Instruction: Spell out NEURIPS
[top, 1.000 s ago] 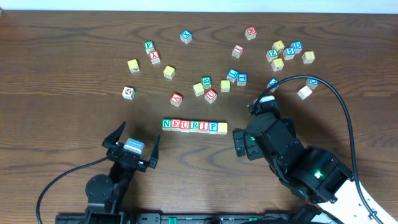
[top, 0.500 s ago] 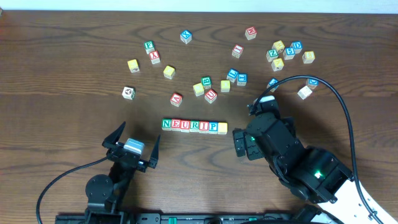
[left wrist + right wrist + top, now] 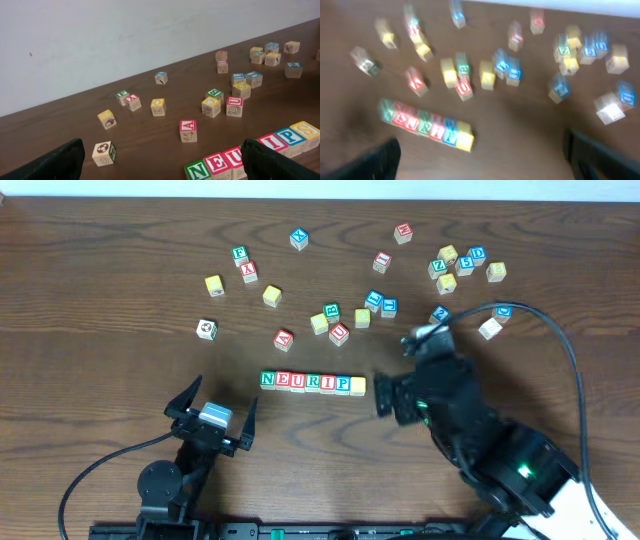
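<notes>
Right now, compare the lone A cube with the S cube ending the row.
The A cube has a red border; the S cube a yellow one. The A cube stands alone, touching nothing; the S cube sits against the P cube. Both are small wooden letter cubes.

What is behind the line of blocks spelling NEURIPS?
Behind the NEURIPS row: brown table, then loose cubes, the red A cube among the closest. From above nothing there is covered.
</notes>
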Controlling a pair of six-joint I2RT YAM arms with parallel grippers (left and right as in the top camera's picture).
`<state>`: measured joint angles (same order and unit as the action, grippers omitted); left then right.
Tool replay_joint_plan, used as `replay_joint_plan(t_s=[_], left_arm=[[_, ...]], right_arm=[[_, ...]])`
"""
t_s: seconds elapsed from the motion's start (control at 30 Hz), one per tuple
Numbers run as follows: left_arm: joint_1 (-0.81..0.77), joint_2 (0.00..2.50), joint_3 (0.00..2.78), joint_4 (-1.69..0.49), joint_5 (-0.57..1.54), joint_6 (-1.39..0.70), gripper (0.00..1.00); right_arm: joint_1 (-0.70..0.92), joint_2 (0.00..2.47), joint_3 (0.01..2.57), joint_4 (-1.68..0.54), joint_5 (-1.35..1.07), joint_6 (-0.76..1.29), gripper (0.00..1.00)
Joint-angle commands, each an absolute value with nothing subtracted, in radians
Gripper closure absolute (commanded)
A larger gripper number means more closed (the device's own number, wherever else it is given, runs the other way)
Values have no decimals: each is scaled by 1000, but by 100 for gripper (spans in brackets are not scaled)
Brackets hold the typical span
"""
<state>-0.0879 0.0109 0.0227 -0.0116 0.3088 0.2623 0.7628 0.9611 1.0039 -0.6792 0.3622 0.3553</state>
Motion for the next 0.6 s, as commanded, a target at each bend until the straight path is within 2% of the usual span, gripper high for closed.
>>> replay_joint_plan(t_s=[0.0, 0.03, 0.17, 0.3, 0.4, 0.57], left_arm=[[-86, 4, 4, -45, 314, 261, 2], [-86, 4, 4, -45, 314, 261, 2], [-86, 4, 4, -45, 314, 261, 2], [-86, 4, 4, -45, 314, 261, 2], [-86, 4, 4, -45, 314, 261, 2], [-86, 4, 4, -45, 314, 261, 2]], right_arm=[[721, 834, 878, -468, 308, 141, 1], [693, 759, 769, -282, 235, 30, 1], [613, 597, 508, 107, 73, -160, 1], [516, 472, 317, 357, -43, -289, 1], [426, 377, 215, 450, -76, -312, 1], [282, 205, 122, 456, -85, -311, 1]])
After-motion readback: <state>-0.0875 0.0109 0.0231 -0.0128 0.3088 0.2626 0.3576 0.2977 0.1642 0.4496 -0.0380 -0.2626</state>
